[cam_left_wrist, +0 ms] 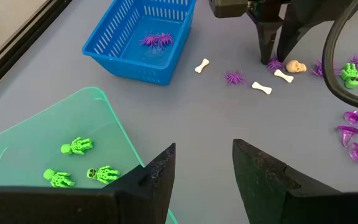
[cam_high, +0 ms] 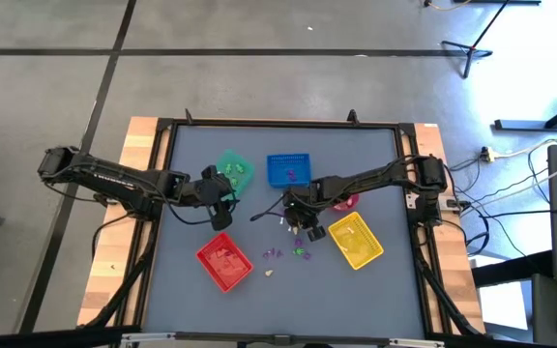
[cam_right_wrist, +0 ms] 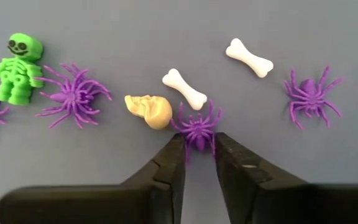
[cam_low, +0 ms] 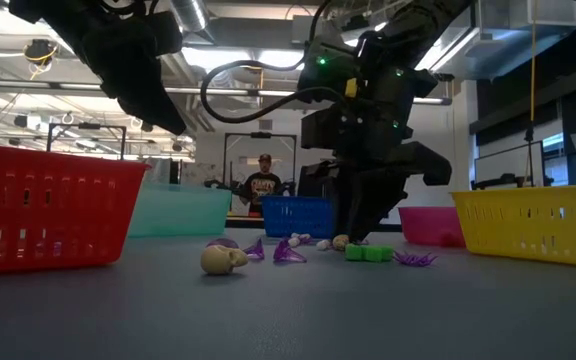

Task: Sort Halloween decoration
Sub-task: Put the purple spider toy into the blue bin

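Purple spider [cam_right_wrist: 197, 129], legs splayed flat

In the high view the trinkets [cam_high: 301, 253] at lower centre are too small to identify. In the low view the red tray [cam_low: 43, 205] is cut by the left edge and the yellow tray [cam_low: 538, 222] by the right.

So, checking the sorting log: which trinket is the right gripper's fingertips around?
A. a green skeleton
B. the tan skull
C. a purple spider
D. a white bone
C: the right gripper straddles a purple spider, with the tan skull and a white bone just beside it.
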